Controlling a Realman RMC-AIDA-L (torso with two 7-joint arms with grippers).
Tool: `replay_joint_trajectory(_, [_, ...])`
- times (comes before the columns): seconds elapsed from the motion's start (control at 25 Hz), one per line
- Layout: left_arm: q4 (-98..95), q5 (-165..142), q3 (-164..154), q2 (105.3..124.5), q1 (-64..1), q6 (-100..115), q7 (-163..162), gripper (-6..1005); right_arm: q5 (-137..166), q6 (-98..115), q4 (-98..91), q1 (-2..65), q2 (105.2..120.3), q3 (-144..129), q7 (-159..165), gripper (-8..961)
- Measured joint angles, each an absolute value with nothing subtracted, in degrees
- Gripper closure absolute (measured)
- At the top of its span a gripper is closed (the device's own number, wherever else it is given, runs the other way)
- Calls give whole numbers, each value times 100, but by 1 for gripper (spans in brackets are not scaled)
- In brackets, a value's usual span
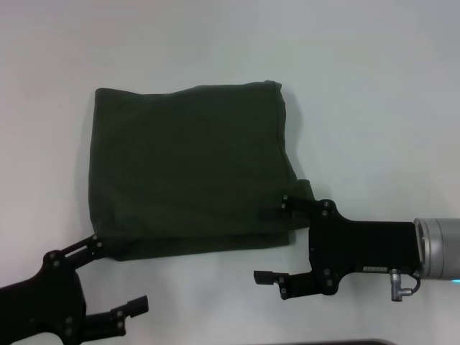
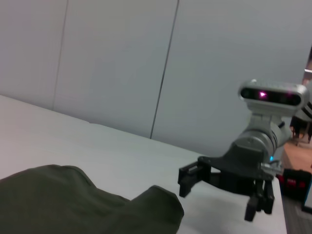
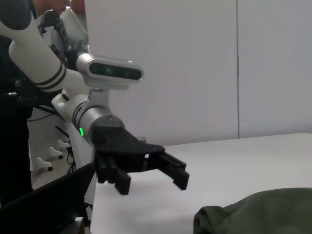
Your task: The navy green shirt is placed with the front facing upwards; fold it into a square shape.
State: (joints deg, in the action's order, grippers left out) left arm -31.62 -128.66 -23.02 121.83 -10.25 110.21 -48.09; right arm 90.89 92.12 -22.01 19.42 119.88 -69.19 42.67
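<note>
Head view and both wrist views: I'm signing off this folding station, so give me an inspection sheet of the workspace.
Surface: white table, bare around the cloth.
Job's things: navy green shirt folded into a rough square, print hidden.
Clutter: nothing seen.
Grippers: left gripper open at the shirt's near left corner; right gripper open at its near right corner; neither holds cloth.
Cables: short cable loop at the right wrist.
Surroundings: pale wall panels; dark edge at the table's near side.

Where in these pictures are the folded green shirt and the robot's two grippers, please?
green shirt (image 1: pixel 190 169): head view, middle of the folded cloth.
left gripper (image 1: pixel 115 279): head view, between its open fingertips.
right gripper (image 1: pixel 272 241): head view, between its open fingertips.
</note>
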Motion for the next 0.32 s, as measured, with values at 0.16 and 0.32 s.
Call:
replay_joint_trajectory(0.16, [-3170,-12832,-2264,12153,-1152,11050,-5287,125,9118,9223,-2197,1942,11988,-6971,4257,39])
replay_joint_trajectory(0.32, [-3179,-12835,-2260,12124,-1219,11049,-5402,125,9141,9234,-2197,1942,11988,-6977,4255,39])
